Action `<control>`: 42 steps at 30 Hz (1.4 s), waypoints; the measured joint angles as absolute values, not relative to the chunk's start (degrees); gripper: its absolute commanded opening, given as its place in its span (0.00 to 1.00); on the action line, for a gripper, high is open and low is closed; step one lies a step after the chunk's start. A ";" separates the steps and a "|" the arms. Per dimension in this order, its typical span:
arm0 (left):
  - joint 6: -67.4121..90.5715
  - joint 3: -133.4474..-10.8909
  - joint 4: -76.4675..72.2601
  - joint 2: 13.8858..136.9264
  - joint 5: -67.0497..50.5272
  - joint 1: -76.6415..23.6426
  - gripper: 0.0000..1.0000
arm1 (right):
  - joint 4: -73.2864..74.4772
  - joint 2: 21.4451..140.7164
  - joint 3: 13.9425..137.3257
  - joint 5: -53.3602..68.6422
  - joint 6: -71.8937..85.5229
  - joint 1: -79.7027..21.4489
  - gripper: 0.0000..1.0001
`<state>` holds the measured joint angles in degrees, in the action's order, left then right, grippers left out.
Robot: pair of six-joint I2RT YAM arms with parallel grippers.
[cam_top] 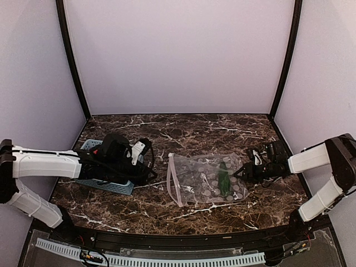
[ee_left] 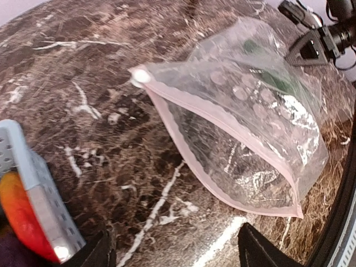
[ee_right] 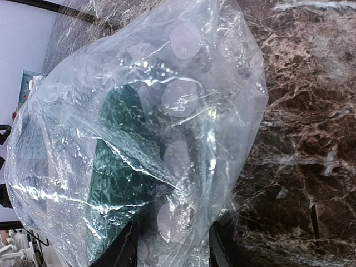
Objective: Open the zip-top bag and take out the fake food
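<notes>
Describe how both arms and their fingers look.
Both the left arm and right arm have boxy white shells joined by black joints. Black cables loop around the left one's wrist. The fingers are black, with no visible markings.

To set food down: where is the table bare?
Bare: far strip of the dark marble table behind the clear zip-top bag, and the near strip before it. Crowded: around the light-blue perforated basket and at the bag's right edge.

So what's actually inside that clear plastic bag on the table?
One green vegetable lies inside the bag, toward the end away from the zip strip. Nothing else shows through, though the crinkled, shiny plastic could hide something small.
</notes>
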<state>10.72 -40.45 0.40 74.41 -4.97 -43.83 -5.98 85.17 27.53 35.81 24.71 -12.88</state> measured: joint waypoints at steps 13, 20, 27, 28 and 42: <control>8.40 -50.15 -8.21 96.62 -12.16 -51.57 0.49 | -6.24 86.28 27.79 34.89 25.21 -13.63 0.28; 10.11 -54.30 -14.39 103.79 -15.86 -52.05 0.49 | -7.68 87.31 27.81 35.33 25.58 -14.57 0.21; 12.67 -57.63 -20.99 109.97 -19.38 -53.28 0.48 | -9.39 89.06 28.32 36.32 26.26 -17.32 0.08; 12.88 -58.35 -21.43 110.98 -19.75 -53.45 0.48 | -9.78 89.30 28.32 36.40 26.59 -17.80 0.05; 17.21 -61.39 -26.26 117.78 -24.53 -55.72 0.52 | -17.67 92.90 28.32 36.75 32.25 -25.02 0.00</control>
<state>17.21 -61.39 -26.26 117.78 -24.53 -55.72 -17.67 92.90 28.32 36.75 32.25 -25.02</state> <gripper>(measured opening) 0.506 0.004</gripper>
